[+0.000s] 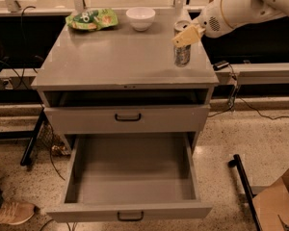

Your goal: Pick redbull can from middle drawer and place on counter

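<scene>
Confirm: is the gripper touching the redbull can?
Yes. The camera view shows the gripper at the top of the redbull can, which it holds above the counter near its right edge.

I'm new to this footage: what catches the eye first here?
The end effector sits at the top of the redbull can, which it holds above the counter near the right edge. Below, the middle drawer is pulled wide open.
</scene>
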You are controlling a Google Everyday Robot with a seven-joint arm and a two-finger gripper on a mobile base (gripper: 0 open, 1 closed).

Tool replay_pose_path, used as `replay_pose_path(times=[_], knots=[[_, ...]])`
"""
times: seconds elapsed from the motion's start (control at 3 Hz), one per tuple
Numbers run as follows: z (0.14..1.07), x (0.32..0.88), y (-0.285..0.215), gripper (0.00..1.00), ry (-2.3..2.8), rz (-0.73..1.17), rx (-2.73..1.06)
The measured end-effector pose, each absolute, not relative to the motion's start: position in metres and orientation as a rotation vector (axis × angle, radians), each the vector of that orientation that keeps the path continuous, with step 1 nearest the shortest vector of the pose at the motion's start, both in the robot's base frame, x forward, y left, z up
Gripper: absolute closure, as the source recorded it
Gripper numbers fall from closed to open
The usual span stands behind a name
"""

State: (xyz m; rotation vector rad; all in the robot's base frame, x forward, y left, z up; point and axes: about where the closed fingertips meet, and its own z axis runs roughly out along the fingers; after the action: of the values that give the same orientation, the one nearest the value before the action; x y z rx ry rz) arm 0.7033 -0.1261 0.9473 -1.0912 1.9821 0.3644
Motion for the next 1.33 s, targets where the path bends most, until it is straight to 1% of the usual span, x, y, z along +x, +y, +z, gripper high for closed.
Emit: replay_pose_path(times=[0.67,1.0,1.33], knots=[[0.920,0.723,-0.124,1.00,2.039,0.468,-1.029],[0.911,0.729,-0.123,0.84,2.050,0.496,-1.018],[0.909,0.729,-0.120,0.61,2.051,0.500,-1.022]])
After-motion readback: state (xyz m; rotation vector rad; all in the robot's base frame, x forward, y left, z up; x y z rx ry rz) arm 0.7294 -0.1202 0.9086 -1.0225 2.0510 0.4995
